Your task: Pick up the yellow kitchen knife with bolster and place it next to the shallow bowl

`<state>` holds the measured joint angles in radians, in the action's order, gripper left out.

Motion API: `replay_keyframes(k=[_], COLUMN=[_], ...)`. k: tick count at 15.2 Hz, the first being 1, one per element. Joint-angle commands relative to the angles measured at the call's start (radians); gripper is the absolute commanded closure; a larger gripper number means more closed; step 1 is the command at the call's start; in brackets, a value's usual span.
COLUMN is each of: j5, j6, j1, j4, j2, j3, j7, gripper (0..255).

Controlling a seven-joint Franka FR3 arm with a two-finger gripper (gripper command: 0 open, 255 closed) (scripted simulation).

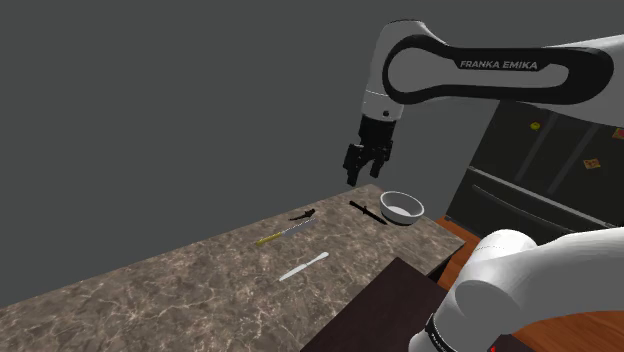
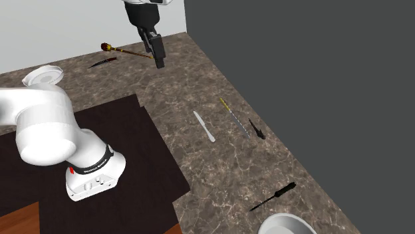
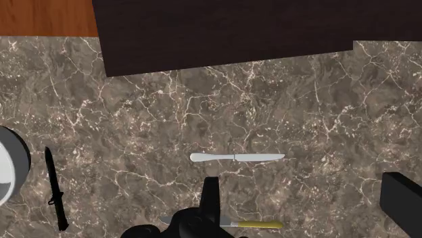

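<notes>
Two black fingers (image 3: 210,199) spread apart on hand (image 1: 362,176), above veined brown marble surface (image 1: 150,300). Slim yellow-handled knife (image 1: 283,234) lies flat beside white knife (image 1: 303,266); round white shallow bowl (image 1: 401,207) well apart.

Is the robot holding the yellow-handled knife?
No, the yellow-handled knife lies on the brown marbled counter, below the black fingers.

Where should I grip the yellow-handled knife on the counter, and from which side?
Take the yellow handle, coming straight down with the open gripper and closing across the handle's width. The knife lies flat on the marbled counter and its blade is thin. A small black object sits close by the blade tip, so the handle end looks freer.
</notes>
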<state>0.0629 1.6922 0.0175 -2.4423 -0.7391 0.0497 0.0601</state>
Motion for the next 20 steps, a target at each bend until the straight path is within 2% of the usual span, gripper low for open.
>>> replay_keyframes(k=[1, 10, 15, 20], j5=[0.0, -0.104, -0.132, -0.129], j6=[0.0, 0.267, 0.412, 0.539], j1=[0.0, -0.03, -0.05, -0.069], j4=[0.0, -0.055, -0.025, 0.045], j2=[0.0, 0.233, 0.416, 0.617], j3=[0.0, -0.138, -0.199, -0.239], j7=[0.0, -0.385, -0.591, -0.794], gripper=[0, 0, 0, 0])
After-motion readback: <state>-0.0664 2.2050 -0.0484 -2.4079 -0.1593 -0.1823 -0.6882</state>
